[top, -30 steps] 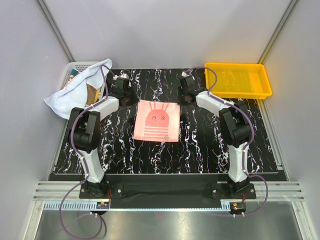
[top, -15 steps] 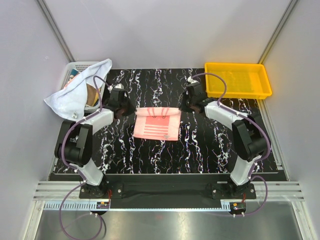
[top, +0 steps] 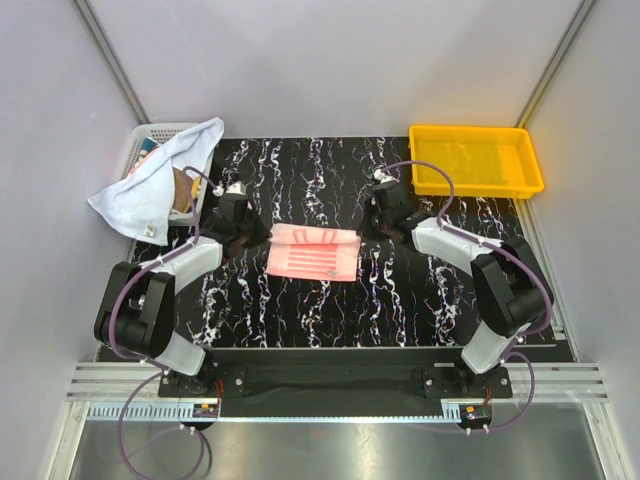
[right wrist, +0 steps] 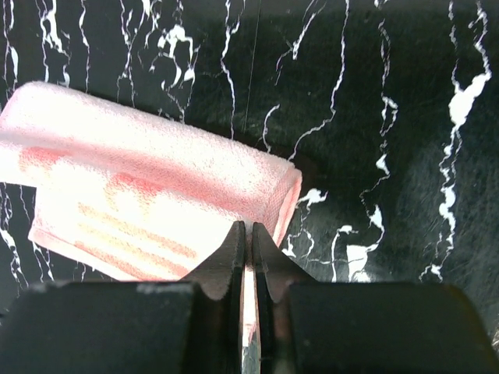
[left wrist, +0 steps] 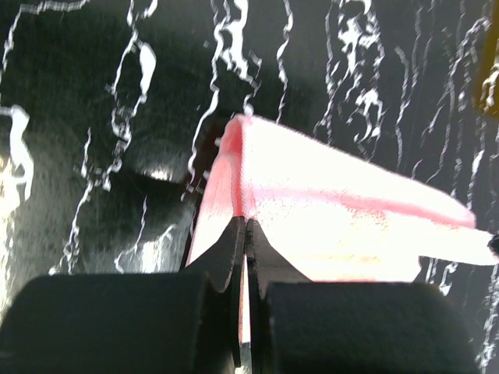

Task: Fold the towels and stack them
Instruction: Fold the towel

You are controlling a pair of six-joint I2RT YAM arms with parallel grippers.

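Pink towel lies mid-table with its long axis running left to right, and it sits squarely between the 2 arms, so neither is nearer. Each has its own short end. The left gripper is at the towel's left end and the right gripper at its right end, both toward the far side of the cloth.

In the left wrist view the left gripper has its jaws pressed together with a sliver of pink cloth between them. The right gripper likewise pinches a thin pink strip. Beyond its fingertips the towel shows a rounded fold line, with a striped layer lying nearer the camera.

The fold looks about half done. As I judge it, the pinched edge must go straight toward the arm bases, across the short axis, to meet the near edge. Both ends need to move evenly or the layers will skew.

Another white towel hangs over the basket at far left.
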